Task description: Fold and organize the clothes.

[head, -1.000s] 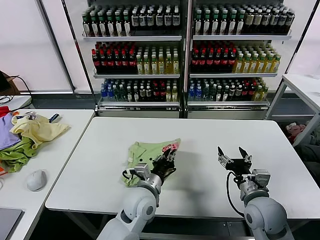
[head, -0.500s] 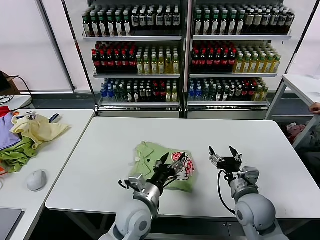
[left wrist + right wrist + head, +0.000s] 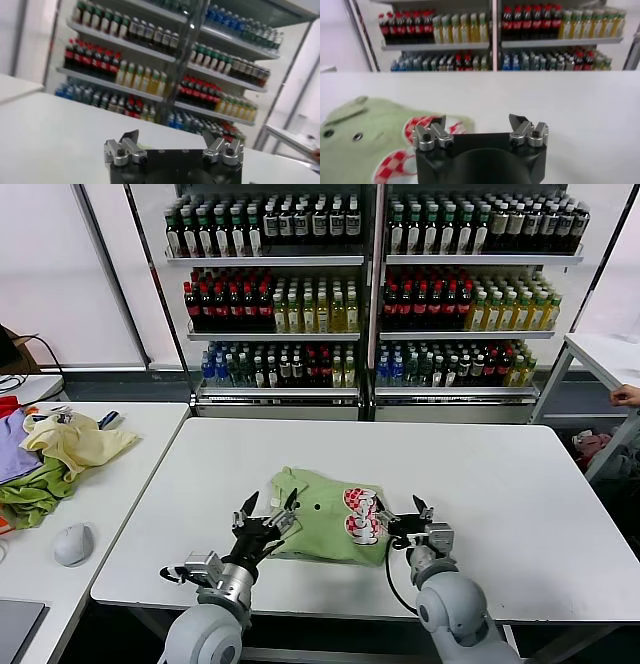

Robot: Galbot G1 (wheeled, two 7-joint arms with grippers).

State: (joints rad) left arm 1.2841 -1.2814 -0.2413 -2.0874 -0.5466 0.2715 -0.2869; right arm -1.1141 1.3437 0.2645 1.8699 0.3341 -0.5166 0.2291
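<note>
The light green polo shirt [image 3: 320,522] lies fairly flat in the middle of the white table [image 3: 480,474], collar to the left and its red-and-white print [image 3: 360,514] to the right. My left gripper [image 3: 268,506] is open and empty at the shirt's near left edge. My right gripper [image 3: 402,510] is open and empty just beside the shirt's right edge, next to the print. In the right wrist view the gripper [image 3: 478,121] is open, with the shirt [image 3: 365,135] beyond its one side. In the left wrist view the gripper [image 3: 171,136] is open over bare table.
A side table [image 3: 140,424] on the left holds a pale yellow garment [image 3: 75,439], purple [image 3: 12,452] and darker green [image 3: 30,496] garments and a mouse [image 3: 72,544]. Bottle shelves [image 3: 370,294] stand behind. A person's hand [image 3: 626,394] shows at the far right edge.
My left gripper let go of the shirt and drew back left toward the near edge. The shirt shifted right and nearer and spread out. My right gripper moved left up to the shirt.
</note>
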